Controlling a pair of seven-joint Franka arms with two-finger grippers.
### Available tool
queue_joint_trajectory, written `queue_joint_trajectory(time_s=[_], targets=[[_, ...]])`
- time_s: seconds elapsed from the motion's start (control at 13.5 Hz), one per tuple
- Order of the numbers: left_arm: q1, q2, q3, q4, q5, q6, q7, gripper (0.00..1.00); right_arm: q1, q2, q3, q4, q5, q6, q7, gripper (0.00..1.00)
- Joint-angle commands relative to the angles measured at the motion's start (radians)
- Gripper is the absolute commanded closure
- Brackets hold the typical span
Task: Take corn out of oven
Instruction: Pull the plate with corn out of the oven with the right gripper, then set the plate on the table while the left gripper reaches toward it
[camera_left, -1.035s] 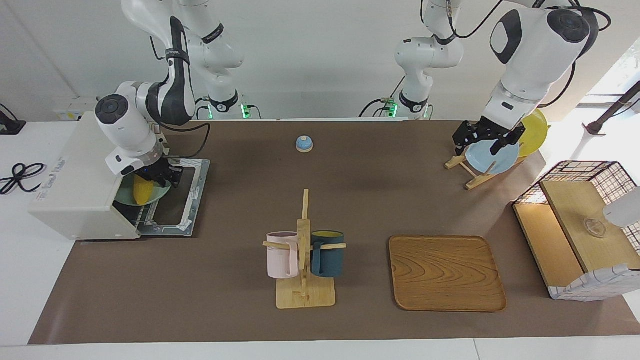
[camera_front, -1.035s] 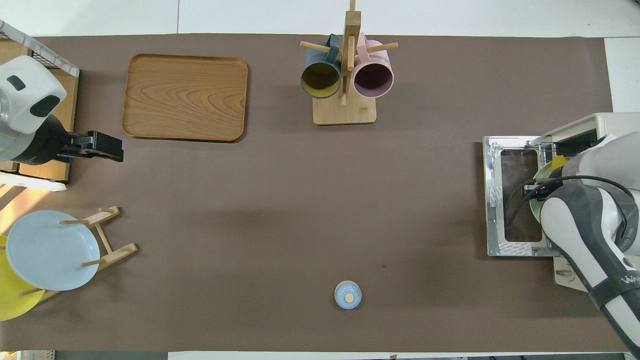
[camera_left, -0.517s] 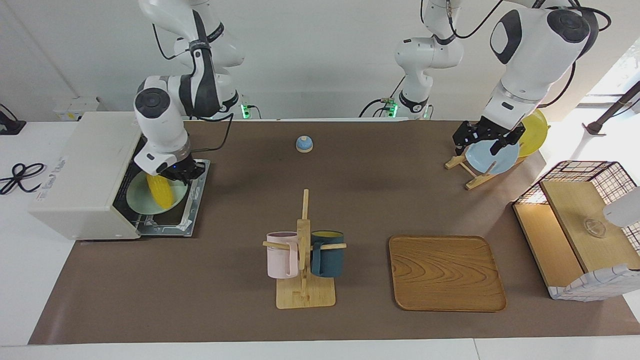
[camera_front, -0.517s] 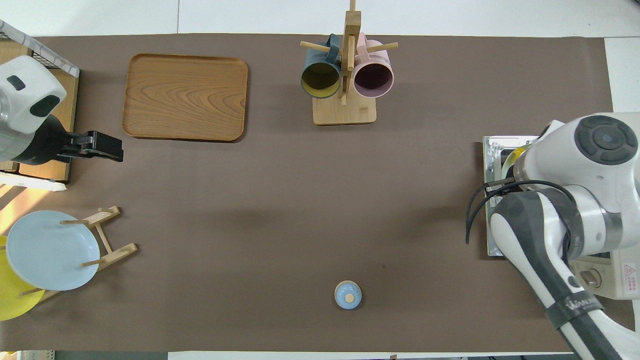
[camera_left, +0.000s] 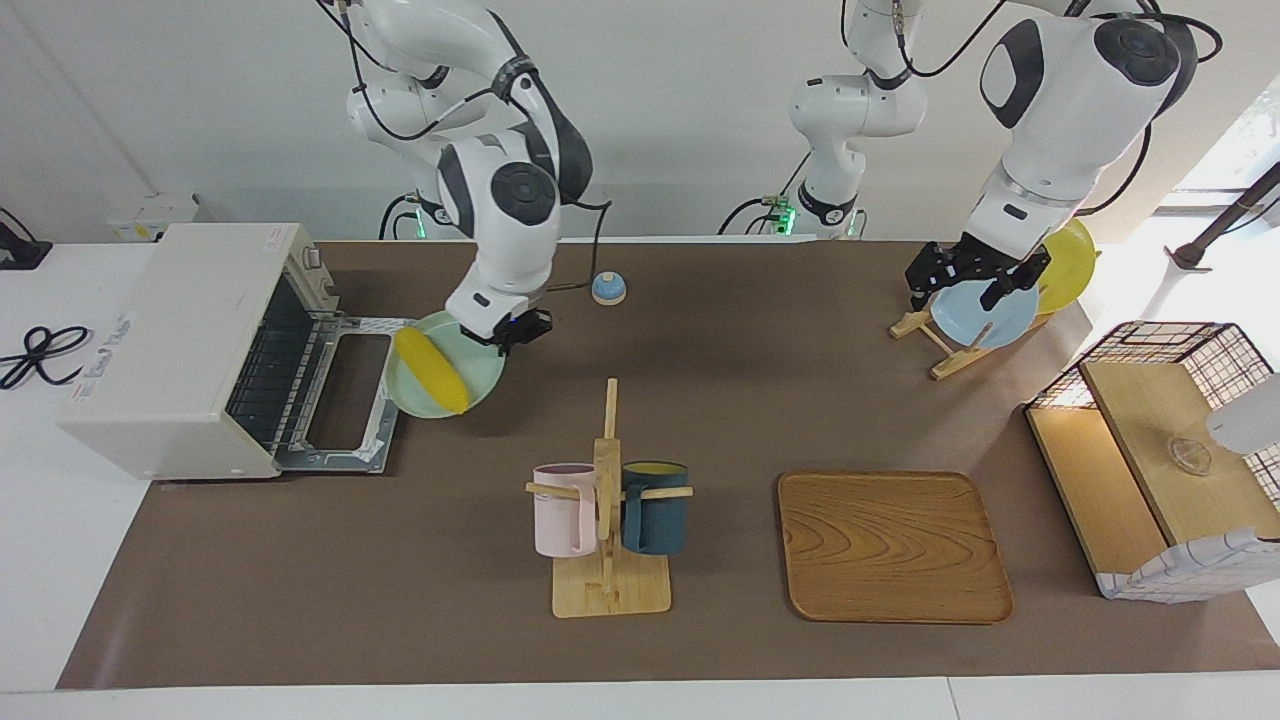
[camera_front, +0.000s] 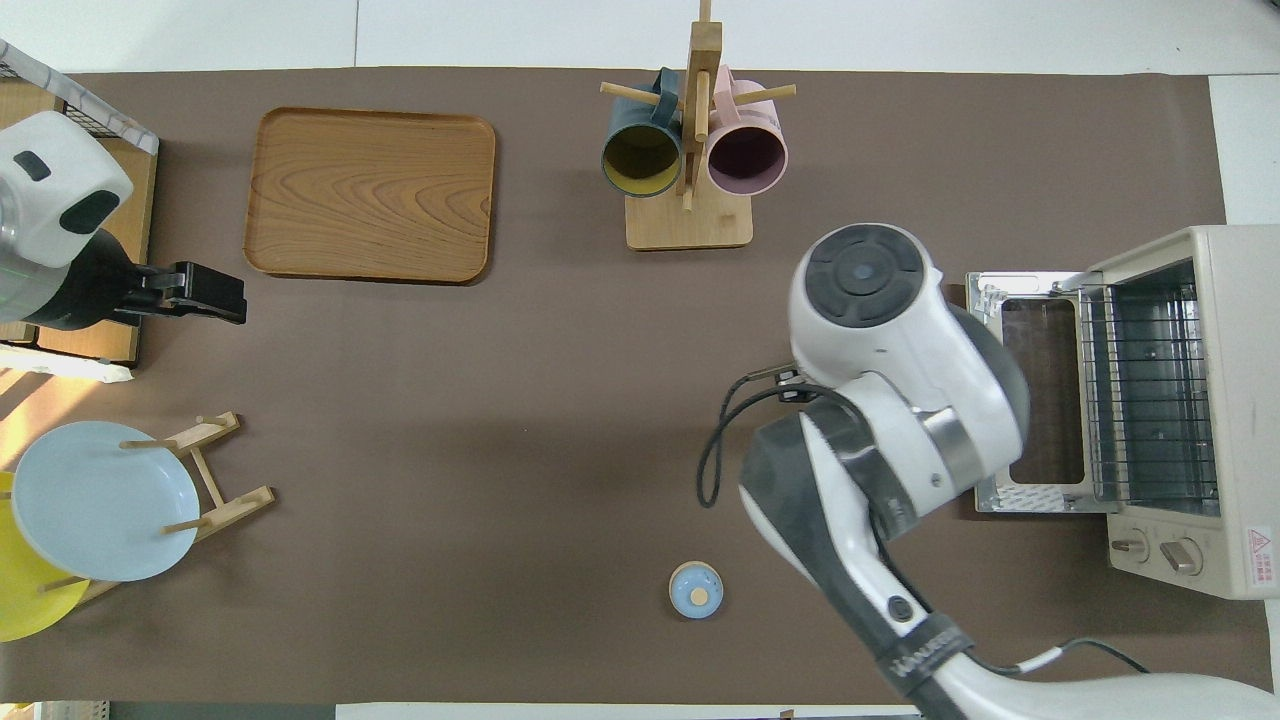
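The right gripper (camera_left: 512, 335) is holding a pale green plate (camera_left: 478, 384) by its rim, jaws shut on the edge, so the corn (camera_left: 431, 369) is riding on it, clear of the oven (camera_left: 190, 340) and above the bench (camera_left: 700, 400). The left gripper (camera_left: 965, 278), jaws wide, is waiting beside the plate rack (camera_left: 945, 345).

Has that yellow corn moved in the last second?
Yes. The corn, on a green plate gripped by the right hand, has left the oven and now hangs past its open door, toward the mug rack.

- I saw the oven (camera_left: 180, 345) with its door (camera_left: 345, 400) dropped flat, blocking the mat just in front of it.
- Past that door, bare mat ran to the mug rack (camera_left: 608, 500), the next obstacle.
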Motion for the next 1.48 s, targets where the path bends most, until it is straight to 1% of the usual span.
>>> queue_joint_trajectory(time_s=[0.0, 0.07, 0.15, 0.22, 0.52, 0.59, 0.67, 0.74, 0.81, 0.89, 1.03, 1.11, 1.18, 1.33, 1.4], targets=[[0.008, -0.020, -0.003, -0.017, -0.008, 0.005, 0.010, 0.00, 0.122, 0.223, -0.002, 0.252, -0.011, -0.064, 0.221, 1.00], [0.008, -0.020, -0.003, -0.017, -0.008, 0.006, 0.010, 0.00, 0.134, 0.251, 0.000, 0.260, 0.000, -0.032, 0.265, 1.00], [0.008, -0.020, -0.003, -0.017, -0.008, 0.006, 0.010, 0.00, 0.159, 0.268, 0.010, 0.260, 0.032, 0.028, 0.300, 1.00], [0.008, -0.020, -0.003, -0.017, -0.010, 0.008, 0.010, 0.00, 0.176, 0.274, 0.012, 0.245, 0.061, 0.098, 0.331, 1.00], [0.009, -0.020, -0.003, -0.017, -0.010, 0.016, 0.010, 0.00, 0.180, 0.274, 0.012, 0.189, 0.191, 0.237, 0.389, 1.00], [0.009, -0.020, -0.003, -0.017, -0.010, 0.016, 0.008, 0.00, 0.174, 0.274, 0.012, 0.189, 0.210, 0.248, 0.394, 0.95], [0.008, -0.020, -0.003, -0.017, -0.010, 0.017, 0.007, 0.00, 0.173, 0.274, 0.012, 0.195, 0.213, 0.249, 0.394, 0.81], [0.008, -0.020, -0.003, -0.017, -0.010, 0.020, 0.007, 0.00, 0.176, 0.274, 0.012, 0.202, 0.213, 0.253, 0.394, 0.64], [0.008, -0.020, -0.003, -0.017, -0.010, 0.025, 0.002, 0.00, 0.176, 0.274, 0.012, 0.214, 0.206, 0.254, 0.389, 0.49], [0.006, -0.020, -0.003, -0.017, -0.010, 0.026, 0.001, 0.00, 0.179, 0.274, 0.010, 0.234, 0.198, 0.250, 0.385, 0.49], [0.000, -0.019, -0.005, -0.017, -0.010, 0.032, 0.001, 0.00, 0.159, 0.259, 0.007, 0.238, 0.169, 0.217, 0.373, 0.49], [-0.003, -0.019, -0.005, -0.017, -0.010, 0.042, 0.001, 0.00, 0.133, 0.241, 0.003, 0.237, 0.138, 0.176, 0.334, 0.51], [-0.011, -0.020, -0.006, -0.025, -0.010, 0.055, -0.001, 0.00, 0.109, 0.218, 0.003, 0.232, 0.108, 0.130, 0.290, 0.58], [-0.055, -0.023, -0.008, -0.059, -0.010, 0.098, -0.024, 0.00, 0.046, 0.170, 0.001, 0.190, 0.052, 0.066, 0.259, 0.84], [-0.078, -0.023, -0.009, -0.069, -0.010, 0.115, -0.056, 0.00, 0.004, 0.135, 0.001, 0.139, 0.032, 0.067, 0.247, 0.95]])
